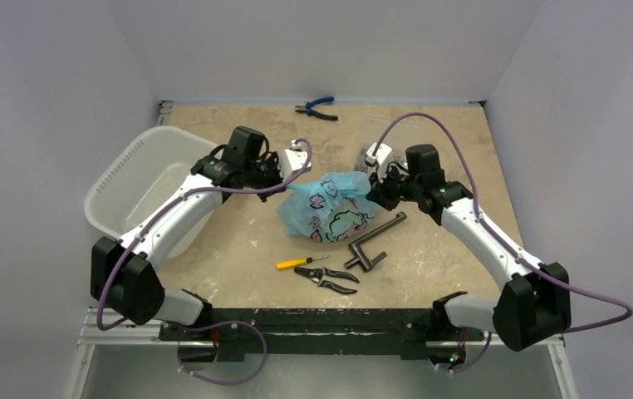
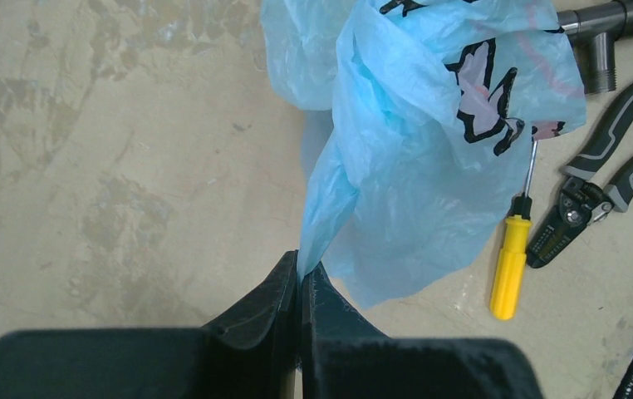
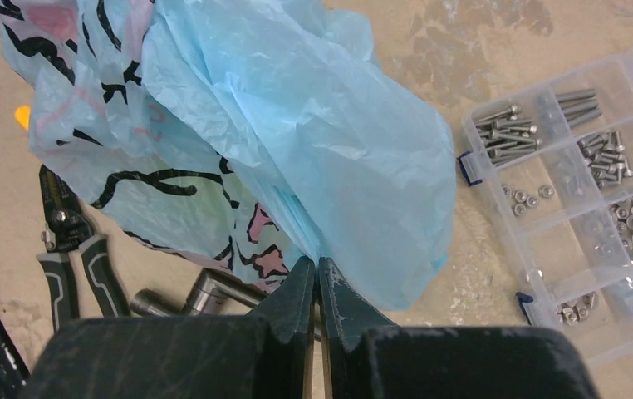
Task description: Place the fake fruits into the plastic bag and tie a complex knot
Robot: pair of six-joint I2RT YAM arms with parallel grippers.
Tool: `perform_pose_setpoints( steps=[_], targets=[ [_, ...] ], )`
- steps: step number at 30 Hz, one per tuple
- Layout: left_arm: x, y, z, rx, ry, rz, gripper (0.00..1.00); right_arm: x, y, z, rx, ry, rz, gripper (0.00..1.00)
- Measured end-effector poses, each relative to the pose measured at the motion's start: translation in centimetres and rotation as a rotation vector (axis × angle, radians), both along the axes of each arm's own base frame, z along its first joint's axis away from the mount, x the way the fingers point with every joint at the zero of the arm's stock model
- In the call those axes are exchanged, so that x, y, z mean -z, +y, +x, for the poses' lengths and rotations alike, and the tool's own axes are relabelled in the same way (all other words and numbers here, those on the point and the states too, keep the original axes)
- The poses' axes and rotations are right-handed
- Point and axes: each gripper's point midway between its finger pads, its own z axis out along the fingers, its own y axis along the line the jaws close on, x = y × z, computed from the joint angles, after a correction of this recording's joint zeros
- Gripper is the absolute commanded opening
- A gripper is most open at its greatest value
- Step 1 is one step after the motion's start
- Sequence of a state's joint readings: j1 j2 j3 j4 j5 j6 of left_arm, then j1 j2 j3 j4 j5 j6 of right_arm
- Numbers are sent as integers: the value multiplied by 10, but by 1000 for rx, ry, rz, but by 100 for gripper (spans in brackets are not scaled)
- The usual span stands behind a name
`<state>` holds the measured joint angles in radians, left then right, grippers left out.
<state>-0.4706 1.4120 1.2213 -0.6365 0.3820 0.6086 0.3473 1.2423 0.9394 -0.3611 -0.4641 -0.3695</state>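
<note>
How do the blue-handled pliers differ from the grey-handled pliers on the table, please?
Colour: the blue-handled pliers have bright blue grips, while the grey-handled pliers have black-and-grey grips.
Place: the blue pair lies alone at the far edge of the table. The grey pair lies towards the arms' bases, beside the yellow screwdriver, on the near side of the plastic bag.
Both lie flat on the table, untouched.

The top view looks down from above and behind the arm bases (image 1: 188, 309) onto the whole worktop (image 1: 238, 241). Each wrist view sits close, looking along its own fingers (image 2: 259, 320) at the worktop. All three share the plastic bag (image 1: 327, 205) and grey-handled pliers (image 1: 330, 278).
</note>
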Motion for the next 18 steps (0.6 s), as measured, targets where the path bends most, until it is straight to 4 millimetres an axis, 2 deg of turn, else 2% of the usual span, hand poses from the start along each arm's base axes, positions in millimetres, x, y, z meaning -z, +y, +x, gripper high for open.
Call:
perform_pose_setpoints(
  steps=[4, 5, 9, 10, 13, 18],
  targets=[
    [11, -3, -5, -23, 77, -26, 0, 12, -3, -4, -20, 38, -28, 0],
    [14, -4, -7, -31, 98, -33, 0, 12, -2, -6, -34, 48, -22, 3],
    [19, -5, -10, -61, 156, -56, 0, -2, 4, -12, -102, 53, 11, 44],
    [19, -5, -10, -66, 163, -60, 0, -6, 6, -13, -120, 49, 17, 47],
    [17, -7, -11, -77, 178, -73, 0, -9, 9, -17, -162, 38, 23, 49],
    [12, -10, -9, -81, 183, -94, 0, 5, 12, -17, -190, 82, 14, 48]
  ],
)
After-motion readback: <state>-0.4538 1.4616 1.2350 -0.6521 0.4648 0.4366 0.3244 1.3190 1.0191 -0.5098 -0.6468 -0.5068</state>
